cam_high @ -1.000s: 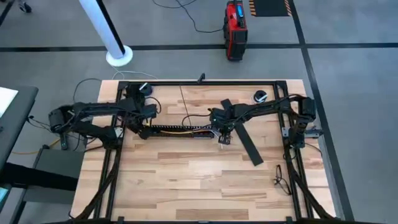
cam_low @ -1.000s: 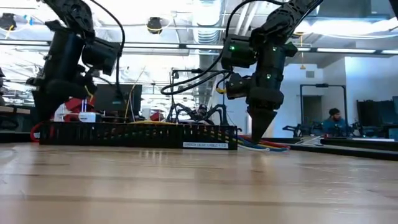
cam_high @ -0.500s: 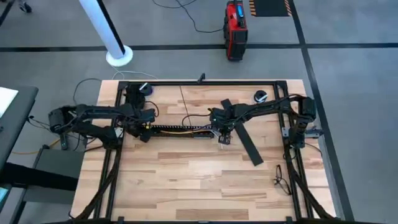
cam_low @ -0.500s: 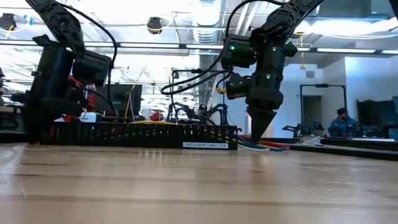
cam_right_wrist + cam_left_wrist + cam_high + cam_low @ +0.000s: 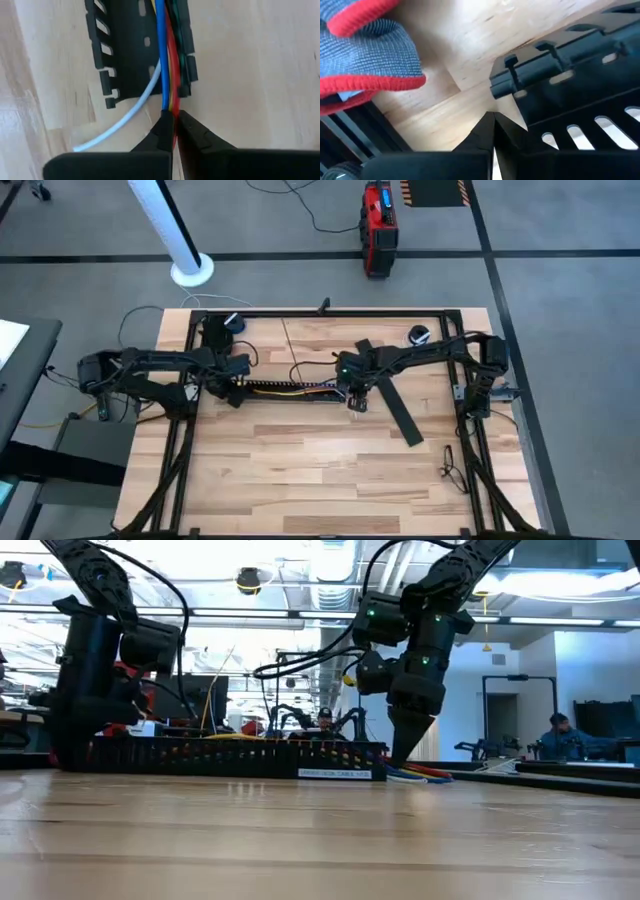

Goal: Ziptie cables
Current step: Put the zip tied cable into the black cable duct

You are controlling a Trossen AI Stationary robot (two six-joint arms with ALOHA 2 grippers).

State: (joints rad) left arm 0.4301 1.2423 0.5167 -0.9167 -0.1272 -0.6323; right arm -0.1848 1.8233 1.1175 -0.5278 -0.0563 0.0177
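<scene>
A long black slotted channel point(image 5: 285, 388) lies across the middle of the table, with the cables point(image 5: 165, 60) running along inside it. Blue, red and yellow wires leave its right end point(image 5: 420, 772). A pale wire point(image 5: 115, 125) curls out loose onto the wood. My right gripper point(image 5: 352, 398) is at that right end, shut on the wires. My left gripper point(image 5: 232, 392) is down at the channel's left end point(image 5: 520, 85), its fingers shut with nothing between them and the tips point(image 5: 492, 117) at the tabletop. My left gripper's shut tips stand right beside the corner of the channel's left end point(image 5: 505, 92); I cannot tell whether they touch it. My right gripper pinches the blue and red wires point(image 5: 169, 102) between its two fingertips, just where they leave the channel's right end. The fingers point steeply down, in line with the wires, which lie low on the table.
A flat black strip point(image 5: 392, 402) lies slanted just right of my right gripper. A blue knit cloth with a red hem point(image 5: 365, 45) lies near the left gripper. Small dark items sit at the far edge point(image 5: 418, 335) point(image 5: 228, 323), and a thin cord point(image 5: 450, 465) near the right frame.
My left gripper has come down and gone a little toward the table's left edge, ending at the channel's left end. My right gripper has gone slightly toward the table's left, closer to the channel's right end, and has tipped a little.
</scene>
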